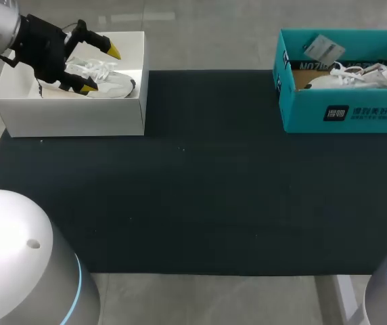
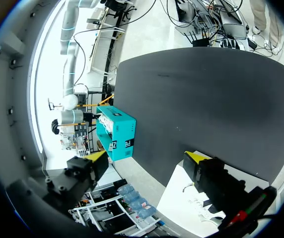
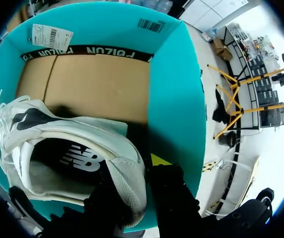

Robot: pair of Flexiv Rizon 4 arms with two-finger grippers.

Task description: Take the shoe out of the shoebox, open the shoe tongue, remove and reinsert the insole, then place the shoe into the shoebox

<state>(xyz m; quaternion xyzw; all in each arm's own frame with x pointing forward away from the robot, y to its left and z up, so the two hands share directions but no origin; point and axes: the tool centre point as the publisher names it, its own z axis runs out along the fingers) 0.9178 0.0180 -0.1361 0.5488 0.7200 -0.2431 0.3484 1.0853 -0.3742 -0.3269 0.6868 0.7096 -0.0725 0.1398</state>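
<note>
A white shoe [image 3: 77, 148] lies in the teal shoebox [image 1: 342, 112] at the mat's far right; it also shows as the white shoe [image 1: 356, 74] in the head view. My right gripper [image 3: 137, 173] is shut on the shoe's heel wall, one finger inside the opening and the yellow-tipped finger [image 3: 159, 159] outside against the box wall [image 3: 174, 99]. A second white shoe [image 1: 105, 80] rests in a white box [image 1: 72, 112] at the far left. My left gripper [image 1: 101, 68] hangs open just above that shoe, holding nothing. From the left wrist, the left gripper [image 2: 147, 156] has its tips wide apart.
A black mat [image 1: 193, 176] covers the table between the two boxes. A paper tag [image 1: 323, 47] lies in the teal box's back corner, and cardboard lining [image 3: 97, 84] shows ahead of the shoe. My arms' two white bases sit at the near corners.
</note>
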